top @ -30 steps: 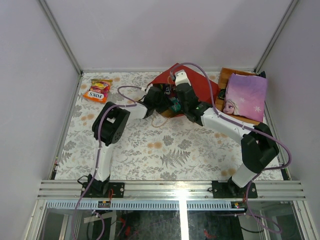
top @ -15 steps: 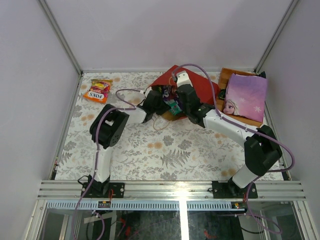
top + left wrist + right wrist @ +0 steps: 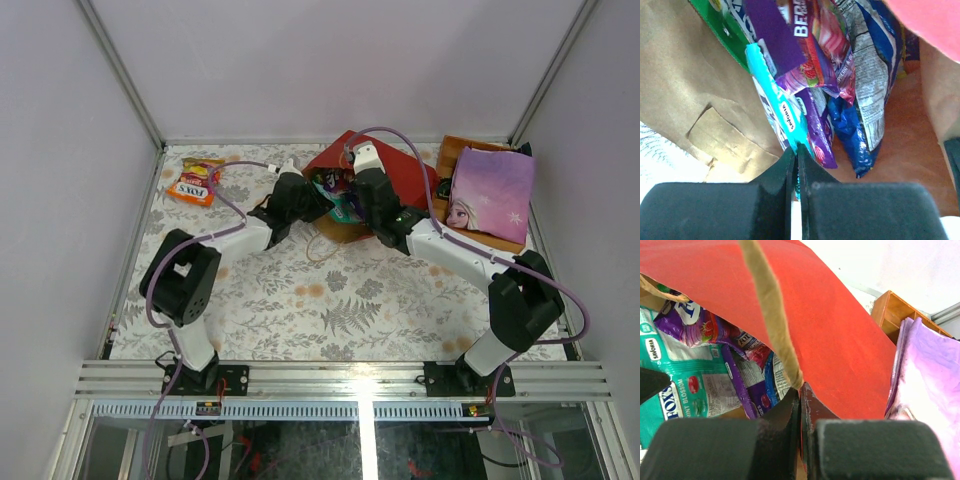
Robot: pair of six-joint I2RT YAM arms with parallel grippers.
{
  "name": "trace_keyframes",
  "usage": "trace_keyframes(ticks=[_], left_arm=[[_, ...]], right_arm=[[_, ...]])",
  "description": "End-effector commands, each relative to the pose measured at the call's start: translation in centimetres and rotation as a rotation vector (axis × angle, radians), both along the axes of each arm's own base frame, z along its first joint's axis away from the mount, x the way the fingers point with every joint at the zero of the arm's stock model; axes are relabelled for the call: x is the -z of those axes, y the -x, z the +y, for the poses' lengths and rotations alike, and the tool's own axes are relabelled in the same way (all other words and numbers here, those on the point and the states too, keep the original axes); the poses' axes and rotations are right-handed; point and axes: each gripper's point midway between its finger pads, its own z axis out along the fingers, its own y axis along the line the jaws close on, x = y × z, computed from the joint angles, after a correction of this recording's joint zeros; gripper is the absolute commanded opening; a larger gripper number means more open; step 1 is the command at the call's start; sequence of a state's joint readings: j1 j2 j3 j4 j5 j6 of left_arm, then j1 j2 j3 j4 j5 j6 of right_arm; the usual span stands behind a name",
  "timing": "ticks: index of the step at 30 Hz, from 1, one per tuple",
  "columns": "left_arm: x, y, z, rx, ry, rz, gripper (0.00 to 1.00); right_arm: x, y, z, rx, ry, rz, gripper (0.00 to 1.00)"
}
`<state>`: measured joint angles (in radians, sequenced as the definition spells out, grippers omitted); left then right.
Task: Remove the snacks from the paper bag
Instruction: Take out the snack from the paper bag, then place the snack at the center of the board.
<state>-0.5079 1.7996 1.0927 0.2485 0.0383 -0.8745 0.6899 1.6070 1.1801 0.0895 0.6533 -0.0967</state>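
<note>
Most snacks (image 3: 850,75) are seen inside the paper bag (image 3: 840,340), just ahead of the left jaws, which are clenched on a teal packet (image 3: 775,100); the bag's red wall is gripped by the right jaws. Only one packet is laid out on the counter (image 3: 330,300), well left of both, so much is left

Plain pale lilac-grey walls (image 3: 330,60) are closing in the work area on three sides, metal corner posts (image 3: 120,70) slanting up at the far corners. A white tablecloth (image 3: 330,300) printed with grey leaves and orange blooms is covering the top. A ribbed metal rail (image 3: 350,378) is running along the near edge. A wooden box (image 3: 450,152) is sitting far right. Light is falling evenly.
</note>
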Motion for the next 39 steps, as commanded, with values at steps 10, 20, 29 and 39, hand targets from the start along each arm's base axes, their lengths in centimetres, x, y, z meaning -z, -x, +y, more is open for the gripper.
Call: trace_keyframes(ticks=[10,20,29,39], left_arm=[[-9.3,5.0,-0.4,0.279,-0.047,-0.099,0.0],[-13.0,8.5,2.0,0.381,-0.202,-0.138,0.0],[-15.8,10.1,6.2,0.274,-0.288,-0.219,0.0],[-17.3,10.4,16.4,-0.205,-0.204,-0.276,0.0]], right_arm=[[-2.8,0.2,-1.3,0.048,-0.05,-0.055,0.0],[-2.8,0.3,-1.3,0.046,-0.055,-0.055,0.0],[-2.8,0.5,-1.3,0.043,-0.064,-0.054,0.0],[-2.6,0.9,-1.3,0.026,-0.075,-0.05,0.0]])
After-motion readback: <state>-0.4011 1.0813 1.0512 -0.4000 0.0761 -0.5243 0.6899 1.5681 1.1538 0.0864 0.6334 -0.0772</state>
